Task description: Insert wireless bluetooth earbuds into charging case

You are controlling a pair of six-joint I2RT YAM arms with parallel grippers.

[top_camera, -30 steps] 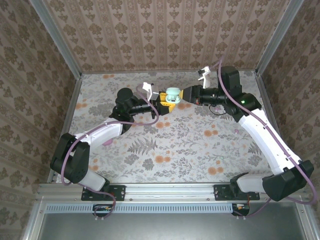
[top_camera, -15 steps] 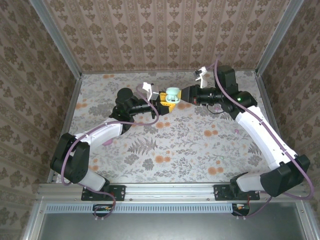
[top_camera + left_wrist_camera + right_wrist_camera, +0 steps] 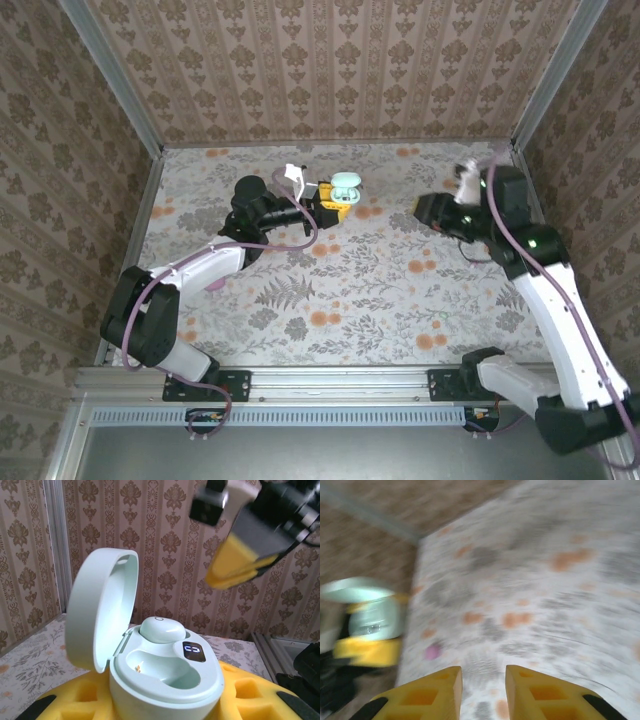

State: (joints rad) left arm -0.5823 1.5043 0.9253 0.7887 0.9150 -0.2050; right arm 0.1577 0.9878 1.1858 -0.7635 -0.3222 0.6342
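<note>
My left gripper is shut on the mint-green charging case, its yellow fingers on either side of the base. The lid stands open at the left. One mint earbud sits in the far slot. The near slot is empty, and the small display is lit. In the top view the case is held above the back of the table. My right gripper is off to the case's right, apart from it. Its jaws are open with nothing between them.
The floral tablecloth covers the table inside patterned walls with metal posts. A small pink flower is printed on the cloth below the case in the blurred right wrist view.
My right gripper has drawn back from the case to the right and its jaws have parted. The left arm and the case have stayed still.
</note>
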